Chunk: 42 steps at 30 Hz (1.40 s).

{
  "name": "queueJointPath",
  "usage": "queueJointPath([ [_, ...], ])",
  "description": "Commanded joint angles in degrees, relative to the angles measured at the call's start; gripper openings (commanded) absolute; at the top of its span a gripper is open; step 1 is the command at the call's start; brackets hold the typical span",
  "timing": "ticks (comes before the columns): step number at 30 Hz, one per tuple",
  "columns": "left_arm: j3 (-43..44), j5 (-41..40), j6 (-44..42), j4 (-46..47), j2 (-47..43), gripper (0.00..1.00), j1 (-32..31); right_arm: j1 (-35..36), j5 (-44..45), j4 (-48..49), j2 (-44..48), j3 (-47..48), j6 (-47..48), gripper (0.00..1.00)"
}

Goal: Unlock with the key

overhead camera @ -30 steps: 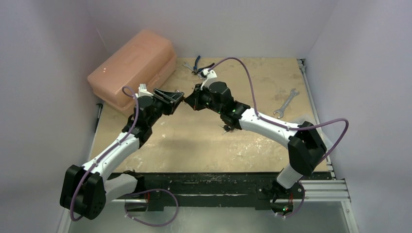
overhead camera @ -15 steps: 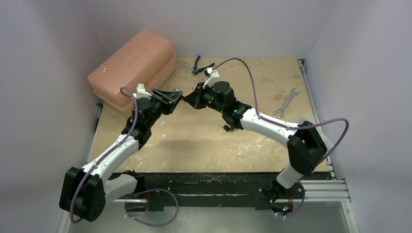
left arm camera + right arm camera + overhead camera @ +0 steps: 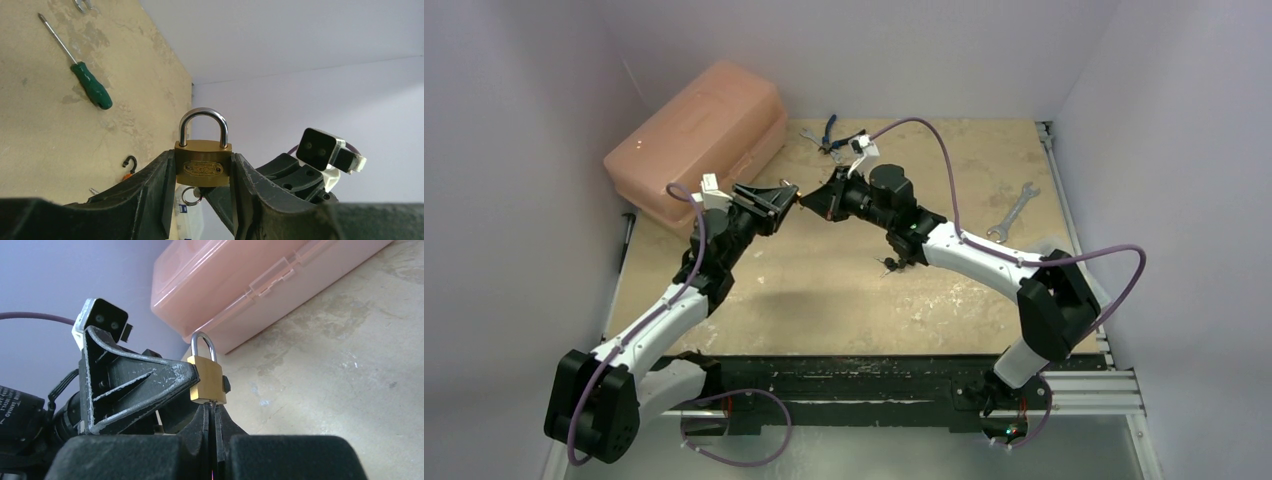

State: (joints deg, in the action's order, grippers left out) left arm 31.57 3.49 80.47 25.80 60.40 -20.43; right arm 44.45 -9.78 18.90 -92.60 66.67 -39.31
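The surface [image 3: 844,290] is a scuffed wooden board. At its far left corner lies a pink box [image 3: 699,135]. Its lid is down and its front latches lie flat, so its contents cannot be seen. Nothing rests on top of it.

Both arms reach toward the middle of the surface and meet tip to tip, just beside the near right end of the box and held above the board.

The left pincer [image 3: 202,165] is partly closed, its two fingers clamped on the sides of the brass body of a padlock [image 3: 203,162]. The padlock stands upright with its steel shackle closed above the fingers.

The right pincer [image 3: 214,412] is closed almost completely, its fingers pressed together on the key [image 3: 213,402]. Only a thin sliver of the key shows, meeting the underside of the padlock. In the left wrist view a small ring [image 3: 191,196] hangs below the lock body.

A wrench [image 3: 1012,212] lies well apart near the right edge of the surface. Pliers [image 3: 832,135] lie at the far edge near the box. A green-handled screwdriver [image 3: 85,80] lies flat on the board.
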Motion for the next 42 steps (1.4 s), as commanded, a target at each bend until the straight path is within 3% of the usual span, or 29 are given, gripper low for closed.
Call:
queueJointPath([
  [1, 0.4, 11.7, 2.8, 13.8, -3.8, 0.00, -1.8, -0.8, -1.2, 3.1, 0.0, -1.6, -2.6, 0.00],
  [29, -7.4, 11.6, 6.5, 38.2, -5.5, 0.00, -1.9, -2.2, -6.2, 6.1, -1.7, -2.0, -8.6, 0.00],
  [42, -6.7, 11.0, 6.7, 34.5, -5.3, 0.00, -1.9, -2.4, -7.5, 5.9, -1.0, -2.2, -7.0, 0.00],
])
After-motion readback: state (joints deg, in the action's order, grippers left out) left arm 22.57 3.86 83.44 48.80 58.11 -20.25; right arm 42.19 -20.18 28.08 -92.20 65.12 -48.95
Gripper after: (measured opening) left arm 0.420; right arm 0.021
